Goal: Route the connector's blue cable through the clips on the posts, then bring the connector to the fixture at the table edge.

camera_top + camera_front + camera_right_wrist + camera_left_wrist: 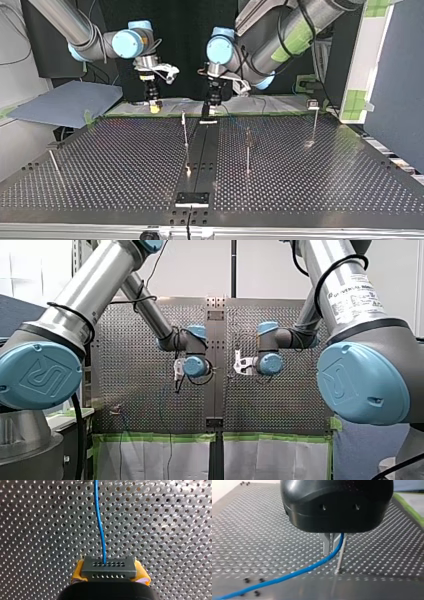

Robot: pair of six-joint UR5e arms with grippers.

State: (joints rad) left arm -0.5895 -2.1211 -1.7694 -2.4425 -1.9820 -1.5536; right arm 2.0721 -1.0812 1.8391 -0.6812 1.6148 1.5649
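Note:
In the right wrist view my right gripper [109, 573] is shut on a dark grey connector [108, 567], its yellow pads [78, 572] on either side. The blue cable [100, 525] leaves the connector and runs straight ahead over the perforated table. In the left wrist view my left gripper [331, 552], black with metal fingers [326, 545], is shut on the blue cable [294, 574] just above the table, right beside a thin post [340, 556]. In the top view my right gripper [155, 106] and my left gripper [210, 111] both hang at the table's far edge.
Thin upright posts [185, 131] [247, 150] stand mid-table in the top view, another with a clip on top [313, 105] at the far right. A leaning rod [54, 166] is at the left. A black fixture plate [192, 198] sits at the near edge.

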